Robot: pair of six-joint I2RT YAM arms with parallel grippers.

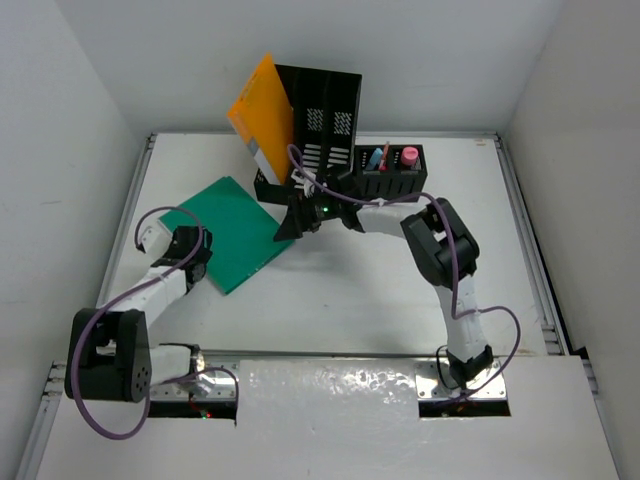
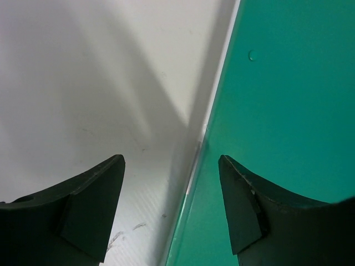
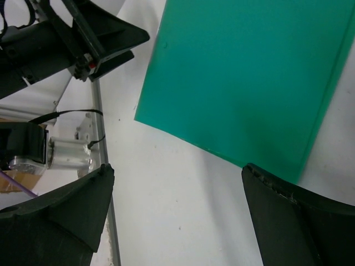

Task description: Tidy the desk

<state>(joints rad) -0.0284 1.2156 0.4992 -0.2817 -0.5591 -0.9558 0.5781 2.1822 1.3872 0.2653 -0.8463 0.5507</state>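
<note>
The left end effector (image 2: 171, 160) is spread, its jaws straddling the long edge of a green folder (image 2: 277, 111). One finger (image 2: 91, 213) hangs over bare white desk (image 2: 83, 83) and the other over the green cover. Nothing is pinched between them. Whether the tips touch the surface cannot be told.

The right end effector (image 3: 177, 169) is spread wide as well and holds nothing. It is poised above the desk just off the folder's lower edge, with one finger (image 3: 294, 221) overlapping a corner of the green sheet in that wrist view.

From above, the left end effector (image 1: 197, 258) sits at the folder's near-left side. The right end effector (image 1: 293, 222) sits at the folder's far-right corner, on an arm stretched across from the right.

The green folder (image 1: 235, 235) lies flat and turned at an angle on the left half of the desk. Behind it, at the far edge, stands a black slotted file holder (image 1: 325, 115). An orange folder (image 1: 262, 110) leans tilted out of the holder's left side. Just to the right is a low black organiser (image 1: 395, 178) with pink and blue items standing in it.

The desk (image 1: 340, 300) is the large white top beneath everything, with a metal rail (image 1: 525, 240) along its side and white walls around it.
</note>
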